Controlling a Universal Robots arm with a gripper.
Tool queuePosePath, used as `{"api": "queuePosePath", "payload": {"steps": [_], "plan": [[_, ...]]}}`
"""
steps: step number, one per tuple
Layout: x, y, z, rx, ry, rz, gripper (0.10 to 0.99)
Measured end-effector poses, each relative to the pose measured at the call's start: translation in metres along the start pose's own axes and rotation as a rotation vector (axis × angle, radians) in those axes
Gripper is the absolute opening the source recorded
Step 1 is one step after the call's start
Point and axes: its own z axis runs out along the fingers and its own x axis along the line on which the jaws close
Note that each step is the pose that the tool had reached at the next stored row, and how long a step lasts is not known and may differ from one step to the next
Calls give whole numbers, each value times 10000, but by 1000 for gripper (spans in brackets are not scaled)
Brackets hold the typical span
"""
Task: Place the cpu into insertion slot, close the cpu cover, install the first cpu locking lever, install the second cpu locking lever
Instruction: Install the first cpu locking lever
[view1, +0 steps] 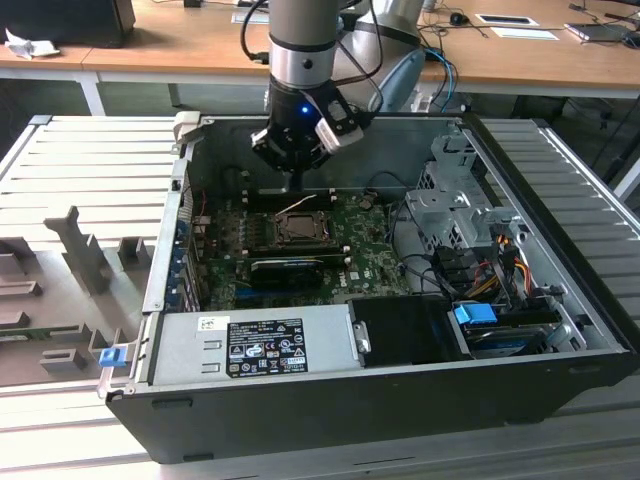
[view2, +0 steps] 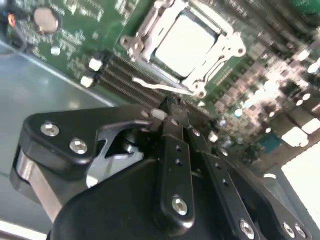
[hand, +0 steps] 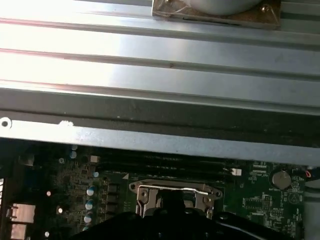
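Here, the gripper (view2: 172, 107) hovers by the socket, fingers drawn narrow, gripping nothing.
The cpu (view2: 186, 41) lies in the insertion slot (view1: 299, 228) under the cpu cover (view2: 226, 46); thin, stiff, springy levers probably suit tip pressure.

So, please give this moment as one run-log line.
cpu: seated in insertion slot | cpu cover: closed | gripper: beside locking lever

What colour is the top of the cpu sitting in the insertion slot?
Pale silver-grey, almost white under the light. The cpu shows best in the second wrist view.
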Motion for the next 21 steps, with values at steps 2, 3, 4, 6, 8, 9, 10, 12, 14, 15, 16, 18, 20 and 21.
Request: {"api": "queuePosePath", "payload": {"steps": [2,3,4,6,8,9,10,12,14,15,16,18,20,21], "plan": [[0,-7,16,-168,-15,12,106],[1,-15,38,-187,-19,13,106],[2,-19,55,-188,-18,14,106],[-13,-28,149,-189,-18,15,106],[-50,-23,219,-188,-17,14,106],[-60,-20,233,-188,-17,14,106],[-69,-14,256,-188,-18,14,106],[-72,-3,281,-188,-18,13,106],[-75,2,298,-187,-16,12,106],[-80,7,305,-187,-15,12,106],[-89,10,311,-187,-17,13,106],[-112,12,325,-188,-18,14,106],[-132,12,337,-188,-17,13,106],[-152,10,345,-188,-18,13,106]]}}
